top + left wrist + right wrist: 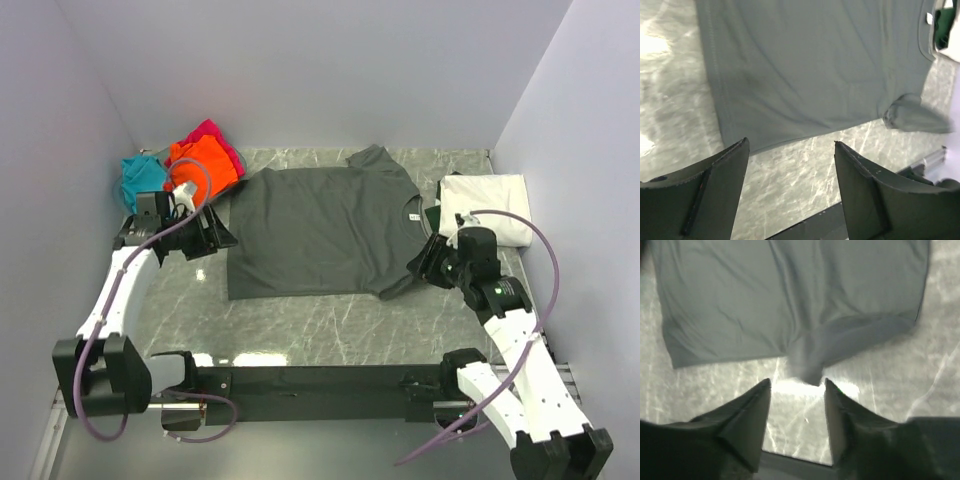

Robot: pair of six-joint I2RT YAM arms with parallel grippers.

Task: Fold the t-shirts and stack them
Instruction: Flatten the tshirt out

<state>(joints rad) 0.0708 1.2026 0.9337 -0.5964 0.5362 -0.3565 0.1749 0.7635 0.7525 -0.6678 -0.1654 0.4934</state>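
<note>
Pale walls point(300, 70) are boxing in a marble table point(330, 320), and the grey shirt point(320, 230) is lying spread flat across its middle, collar pointing toward your right arm and hem toward your left.

A white shirt point(495, 200) is sitting folded just past the grey shirt's collar. Off the far hem corner, an orange shirt point(205, 160), a magenta shirt point(215, 132) and a teal shirt point(140, 178) are bunching together in a loose heap.

Your left gripper point(790, 142) is hanging just off the hem point(790, 137) with its jaws spread and nothing between them. Your right gripper point(797, 382) is hovering beside the near sleeve point(840, 337), jaws parted, with the sleeve's end lying just ahead of the tips and not pinched.

You are dealing with what looks like light, limp cloth, so it will probably be sagging, wrinkling and dragging along the marble wherever you are not supporting it. Likely the best holds are the near hem corner and the near shoulder by the sleeve seam, pinching both layers low against the table. The small white label point(409, 214) is marking the neck for you.
</note>
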